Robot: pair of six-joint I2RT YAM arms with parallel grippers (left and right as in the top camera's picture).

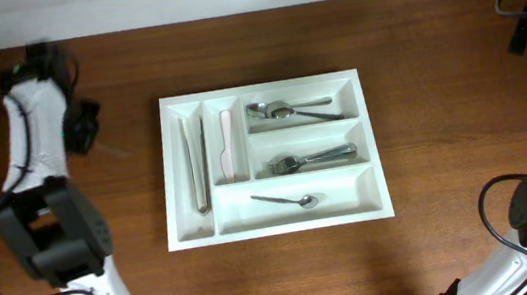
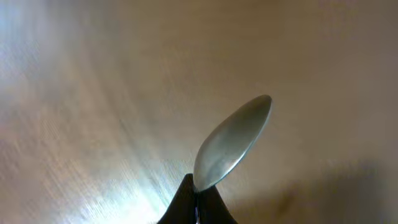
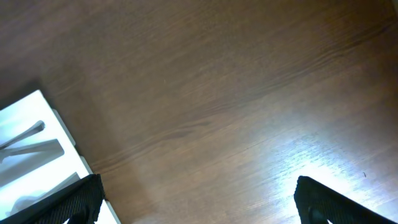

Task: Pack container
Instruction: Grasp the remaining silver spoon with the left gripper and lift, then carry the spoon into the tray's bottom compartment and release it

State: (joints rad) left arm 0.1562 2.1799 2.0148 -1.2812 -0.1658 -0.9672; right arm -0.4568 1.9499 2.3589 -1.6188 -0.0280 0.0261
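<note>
One five-compartment container (image 1: 284, 229); left end effector (image 2: 196, 205) is grasping one spoon (image 2: 233, 146), handle hidden; right end effector (image 3: 199, 202) is hanging released, its two fingers (image 3: 74, 202) cut off.

One tray (image 1: 175, 178), five compartments. One pair of tongs (image 1: 195, 164), one pale knife (image 1: 228, 147), one small spoon (image 1: 290, 201). Maybe two big spoons (image 1: 282, 113), maybe two forks (image 1: 291, 163), hard to tell tbh. One more spoon (image 2: 233, 142) pinched in jaws of left gripper (image 2: 196, 200).
</note>
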